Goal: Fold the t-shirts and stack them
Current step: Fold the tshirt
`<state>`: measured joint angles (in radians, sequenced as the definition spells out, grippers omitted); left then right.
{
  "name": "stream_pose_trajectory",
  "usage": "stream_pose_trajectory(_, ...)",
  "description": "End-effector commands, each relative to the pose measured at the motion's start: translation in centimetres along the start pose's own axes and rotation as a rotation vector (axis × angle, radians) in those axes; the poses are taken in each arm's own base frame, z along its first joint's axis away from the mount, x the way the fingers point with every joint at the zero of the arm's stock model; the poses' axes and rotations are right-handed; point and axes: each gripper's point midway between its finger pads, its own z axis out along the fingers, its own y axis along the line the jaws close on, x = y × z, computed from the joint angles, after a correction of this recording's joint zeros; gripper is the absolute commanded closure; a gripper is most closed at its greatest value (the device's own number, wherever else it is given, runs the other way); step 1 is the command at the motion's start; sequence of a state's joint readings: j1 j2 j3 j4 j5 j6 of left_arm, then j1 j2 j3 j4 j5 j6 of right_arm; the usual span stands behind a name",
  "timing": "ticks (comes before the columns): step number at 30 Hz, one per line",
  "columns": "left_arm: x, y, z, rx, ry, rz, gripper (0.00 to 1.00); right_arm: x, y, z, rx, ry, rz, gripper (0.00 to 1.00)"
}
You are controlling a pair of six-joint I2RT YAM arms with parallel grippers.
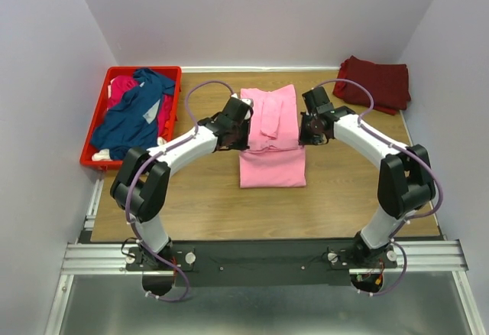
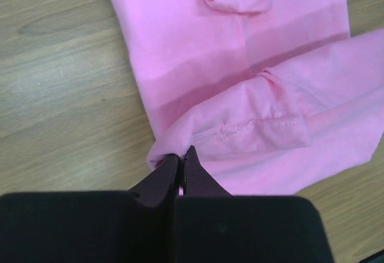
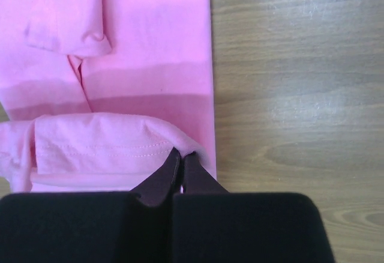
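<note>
We kept the left gripper [image 2: 182,158] and right gripper [image 3: 182,157] each pinched shut on a side edge of the light pink t-shirt [image 1: 272,165], mid-counter [image 1: 344,197], likely so the fold travelled evenly. The maroon t-shirt [image 1: 376,82] lay folded far right.

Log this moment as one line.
step: fold pink t-shirt | left gripper: shut on its left edge | right gripper: shut on its right edge | maroon t-shirt: folded, far right
</note>
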<state>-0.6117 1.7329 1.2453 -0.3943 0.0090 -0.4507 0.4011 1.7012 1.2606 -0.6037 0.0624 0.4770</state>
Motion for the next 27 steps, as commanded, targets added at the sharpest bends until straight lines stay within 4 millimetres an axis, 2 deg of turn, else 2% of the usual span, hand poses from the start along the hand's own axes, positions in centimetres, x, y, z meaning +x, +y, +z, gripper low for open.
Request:
stream_pose_trajectory(1,-1.3,1.4,0.9,-0.045,-0.073,0.016,1.0,-2.0,-0.5,1.1,0.013,-0.057,-0.02,0.99)
stream_pose_trajectory(6,-1.3,1.6,2.7,-0.038,-0.087,0.016,1.0,-2.5,-0.6,2.3,0.018,-0.073,-0.023,0.99)
stream_pose_trajectory(9,-1.4,1.5,3.6,-0.035,-0.09,0.022,1.0,-2.2,-1.0,3.5,0.024,-0.057,-0.022,0.99)
stream_pose_trajectory(15,-0.9,2.5,5.1,-0.064,-0.082,0.016,1.0,-2.0,-1.8,5.0,0.041,-0.054,-0.032,0.99)
stream_pose_trajectory(21,-0.6,2.9,5.5,-0.07,-0.086,0.012,1.0,-2.2,-1.9,5.4,0.05,-0.063,-0.041,0.97)
stream_pose_trajectory(24,-0.8,2.8,5.4,-0.063,-0.093,0.015,0.95,-2.2,-2.0,5.4,0.052,-0.064,-0.039,0.84)
stream_pose_trajectory(27,-1.2,2.4,4.8,-0.049,-0.104,0.016,0.94,-2.4,-1.6,4.9,0.03,-0.071,-0.041,0.91)
